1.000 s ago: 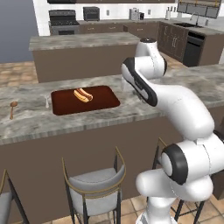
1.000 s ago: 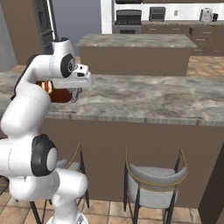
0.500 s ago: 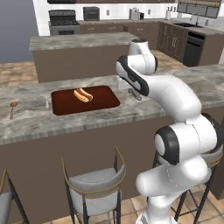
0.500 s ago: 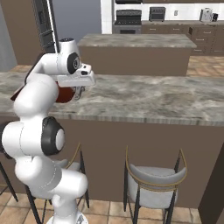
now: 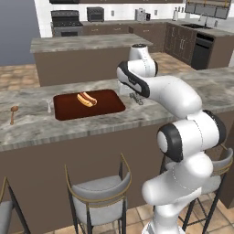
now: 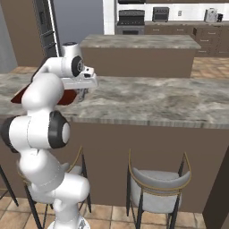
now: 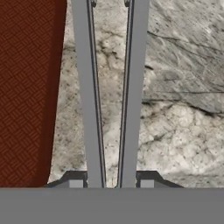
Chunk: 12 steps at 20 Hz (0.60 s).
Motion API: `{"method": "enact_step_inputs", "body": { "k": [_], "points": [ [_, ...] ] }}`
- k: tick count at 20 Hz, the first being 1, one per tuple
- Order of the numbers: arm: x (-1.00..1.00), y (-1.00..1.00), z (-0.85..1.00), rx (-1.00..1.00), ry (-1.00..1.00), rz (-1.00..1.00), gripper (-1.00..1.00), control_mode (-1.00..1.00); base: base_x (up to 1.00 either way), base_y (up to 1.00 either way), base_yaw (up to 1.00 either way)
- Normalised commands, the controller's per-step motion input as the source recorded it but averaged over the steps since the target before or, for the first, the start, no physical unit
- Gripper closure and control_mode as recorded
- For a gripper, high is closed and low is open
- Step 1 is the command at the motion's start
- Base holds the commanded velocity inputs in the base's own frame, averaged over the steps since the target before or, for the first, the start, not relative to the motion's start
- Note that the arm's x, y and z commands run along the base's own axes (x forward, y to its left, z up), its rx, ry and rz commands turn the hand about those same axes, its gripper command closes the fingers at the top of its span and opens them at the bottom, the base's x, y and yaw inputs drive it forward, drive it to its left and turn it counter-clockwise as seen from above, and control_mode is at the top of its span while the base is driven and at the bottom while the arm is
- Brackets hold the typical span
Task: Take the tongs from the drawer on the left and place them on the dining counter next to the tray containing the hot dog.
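Grey metal tongs [image 7: 110, 96] were clamped in the gripper [image 7: 111, 183], above the dining counter [image 7: 175, 109] beside the tray [image 7: 26, 87].

Marbled dining counter [image 5: 32, 132] carries tray [image 5: 68, 109], wooden spoon [image 5: 13, 112] & sm. silver utensil [image 5: 49, 106].

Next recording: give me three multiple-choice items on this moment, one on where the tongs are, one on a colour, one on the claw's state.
1. The tongs are: A. over the dining counter beside the tray; B. in a drawer; C. on a stool.
2. The tray is: A. white; B. dark reddish-brown; C. green.
3. The claw is: A. wide open; B. shut on the tongs; C. shut on a spoon.

1 A: the hand view has stone beneath the tongs and the tray edge alongside.
2 B: plain in the left base view.
3 B: both fingers press the tongs' arms.
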Motion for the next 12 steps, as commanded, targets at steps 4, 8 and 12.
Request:
{"method": "enact_step_inputs", "body": {
  "k": [4, 8, 12],
  "points": [
    [0.29, 0.01, -0.12, 0.0, 0.0, 0.0, 1.0, -1.0, 0.0, 0.0, 0.0],
    [0.16, 0.01, -0.13, 0.0, 0.0, 0.0, 1.0, -1.0, 0.0, 0.0, 0.0],
    [0.03, 0.01, -0.08, 0.0, 0.0, 0.0, 1.0, -1.0, 0.0, 0.0, 0.0]
  ]
}}
